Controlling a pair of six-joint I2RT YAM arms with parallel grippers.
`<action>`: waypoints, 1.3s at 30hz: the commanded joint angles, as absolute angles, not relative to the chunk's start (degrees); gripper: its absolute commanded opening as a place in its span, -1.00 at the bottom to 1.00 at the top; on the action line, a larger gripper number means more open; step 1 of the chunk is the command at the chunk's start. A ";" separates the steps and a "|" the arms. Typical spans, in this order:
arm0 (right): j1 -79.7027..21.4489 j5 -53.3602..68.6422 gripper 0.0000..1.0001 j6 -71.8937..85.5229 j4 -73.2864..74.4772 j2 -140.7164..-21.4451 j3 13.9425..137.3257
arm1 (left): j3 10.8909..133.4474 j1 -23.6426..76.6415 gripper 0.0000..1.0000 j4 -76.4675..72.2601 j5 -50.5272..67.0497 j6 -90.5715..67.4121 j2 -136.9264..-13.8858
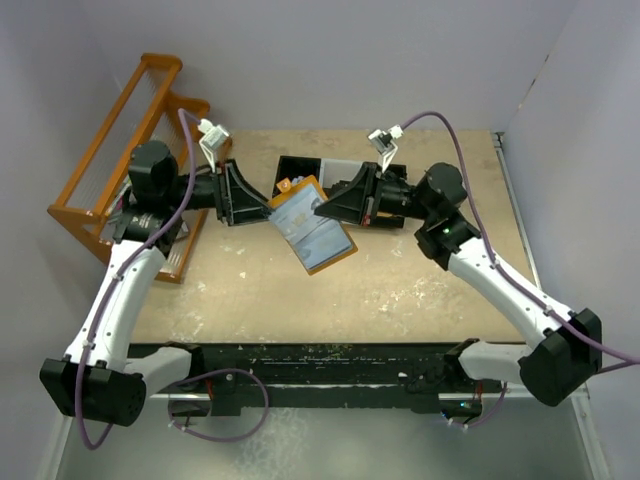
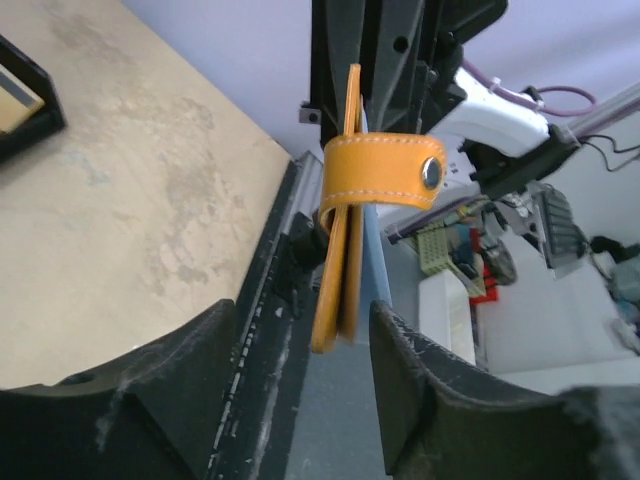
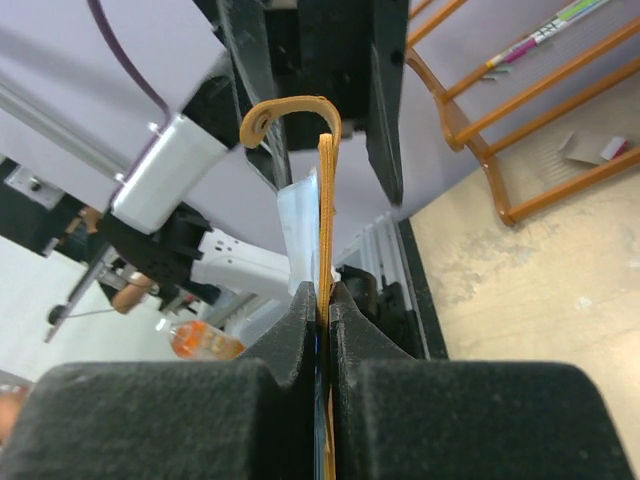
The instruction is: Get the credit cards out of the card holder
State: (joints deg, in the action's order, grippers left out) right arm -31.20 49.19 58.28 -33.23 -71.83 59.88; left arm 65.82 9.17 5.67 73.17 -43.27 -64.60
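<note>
The right hand (image 3: 322,300) is pinching one edge of the card holder (image 1: 312,225), its fingers pressed tight on the leather. The left hand (image 2: 302,318) is standing spread, its fingers flanking the opposite edge without touching it. The card holder is hanging above the desk (image 1: 420,285) between both hands, with its snap tab (image 2: 385,172) curling over the top edge.

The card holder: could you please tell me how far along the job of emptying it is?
Done: the card holder is up off the table but still snapped shut, its clear window facing the top camera. In hand: the right gripper is clamped on one edge, while the left gripper stands open around the other without gripping. Left: nothing can be seen pulled out, so removing the cards remains.
</note>
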 commanded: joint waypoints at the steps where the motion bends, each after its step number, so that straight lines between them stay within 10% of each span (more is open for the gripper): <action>1: -31.14 49.46 -1.00 47.53 -21.75 -68.65 64.03 | 75.04 7.58 0.28 19.52 67.39 -23.45 -62.82; 25: -33.80 57.15 -1.00 33.11 -6.18 -80.95 76.94 | 63.90 12.95 0.39 18.22 68.35 -22.14 -65.44; 39: -34.31 60.80 -0.79 34.80 -9.41 -82.28 76.93 | 62.80 13.60 -0.92 13.66 71.32 -28.39 -65.62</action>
State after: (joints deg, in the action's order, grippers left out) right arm -34.13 57.19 33.06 -4.19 -83.22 75.42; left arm 63.83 13.56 19.70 68.69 -23.83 -65.89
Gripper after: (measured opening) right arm 0.024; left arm 0.133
